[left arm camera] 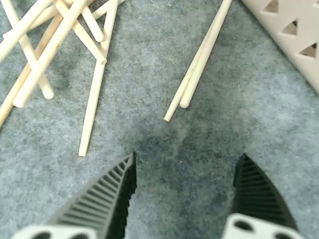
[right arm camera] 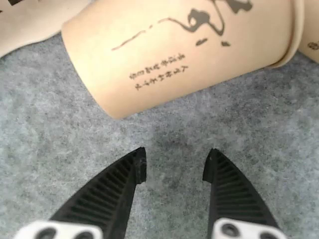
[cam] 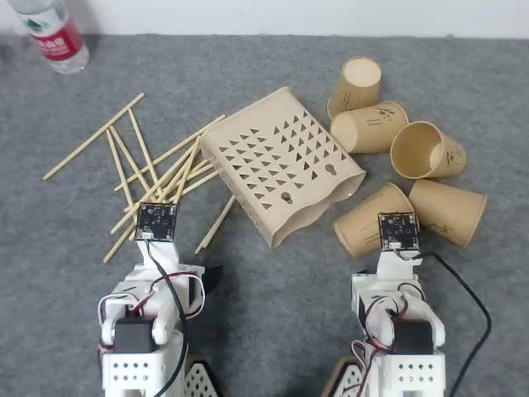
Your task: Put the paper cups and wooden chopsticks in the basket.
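- A plastic bottle point(cam: 56, 37) is at the far left edge of the grey mat point(cam: 273, 298).
- The wooden chopsticks point(cam: 136, 165) lie crossed on the left; some ends reach the basket's left edge.
- The left gripper point(left arm camera: 189, 156) is over bare mat, fingers spread wide and holding nothing. A pair of chopsticks point(left arm camera: 199, 64) lies just ahead of its tips.
- The basket point(cam: 281, 165) lies tipped in the middle, with a perforated wall facing up and free mat in front of it.
- Five paper cups point(cam: 372, 132) are in a cluster right of the basket, four on their sides and the farthest one upside down.
- The right gripper point(right arm camera: 177, 150) has its fingers apart and holds nothing; the nearest cup point(right arm camera: 189, 50) lies just beyond the tips.
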Tool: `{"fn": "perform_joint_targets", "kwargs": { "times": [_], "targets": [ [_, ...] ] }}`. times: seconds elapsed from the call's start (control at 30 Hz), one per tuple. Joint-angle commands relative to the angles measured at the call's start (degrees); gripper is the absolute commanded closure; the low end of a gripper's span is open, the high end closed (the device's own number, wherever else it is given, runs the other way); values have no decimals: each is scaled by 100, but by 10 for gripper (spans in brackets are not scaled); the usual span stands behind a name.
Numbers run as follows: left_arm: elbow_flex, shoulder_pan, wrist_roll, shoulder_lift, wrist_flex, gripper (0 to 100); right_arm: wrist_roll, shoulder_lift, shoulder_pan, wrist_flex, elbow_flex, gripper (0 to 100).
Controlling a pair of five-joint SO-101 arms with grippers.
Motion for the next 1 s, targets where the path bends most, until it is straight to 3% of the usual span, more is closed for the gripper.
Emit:
{"fn": "perform_joint_targets", "kwargs": {
  "times": [0.0,0.4,0.67,0.97],
  "targets": [
    [-40,79,70,-123,-9,702,-26,-57,22,22,105,799],
    [-57,185,44,-123,-97,701,-53,-57,-189,22,105,799],
    [-40,220,35,-123,-2435,701,-26,-57,-303,22,105,798],
    [-40,-44,-1345,-123,-1459,701,-18,-57,-259,22,105,798]
  ]
}}
